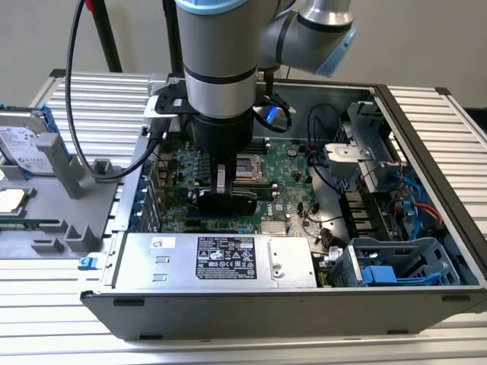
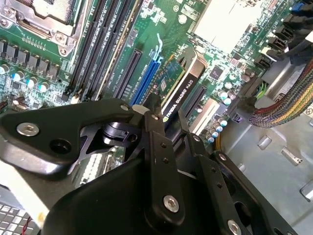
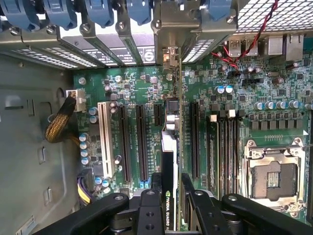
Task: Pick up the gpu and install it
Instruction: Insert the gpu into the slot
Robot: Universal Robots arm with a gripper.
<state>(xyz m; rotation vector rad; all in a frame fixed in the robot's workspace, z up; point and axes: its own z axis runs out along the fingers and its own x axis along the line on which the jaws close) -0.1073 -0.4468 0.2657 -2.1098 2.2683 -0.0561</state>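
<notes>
The arm reaches down into an open computer case that lies on its side on a ribbed metal surface. Its black hand is low over the green motherboard, just in front of the empty processor socket in the exterior view.

The hand is closed on the gpu — in both wrist views the two black fingers stand on either side of the card's top edge, pressed against its faces. The gpu stands on edge, its black cooler side with pale lettering seen in the second wrist view and its thin green board edge running toward the silver end bracket at the rear wall of the case in the first wrist view. It sits in line with the long black expansion slots, between two of them; whether its lower edge is fully seated in its slot cannot be told. A white slot lies farther off, near a bundle of braided cable.

In the exterior view, a silver power supply with a dark label fills the near wall of the case, and a blue drive cage sits at the exterior view's right. Outside the case, at the exterior view's left, a grey fixture holds a silver hard drive — well apart from the hand.
</notes>
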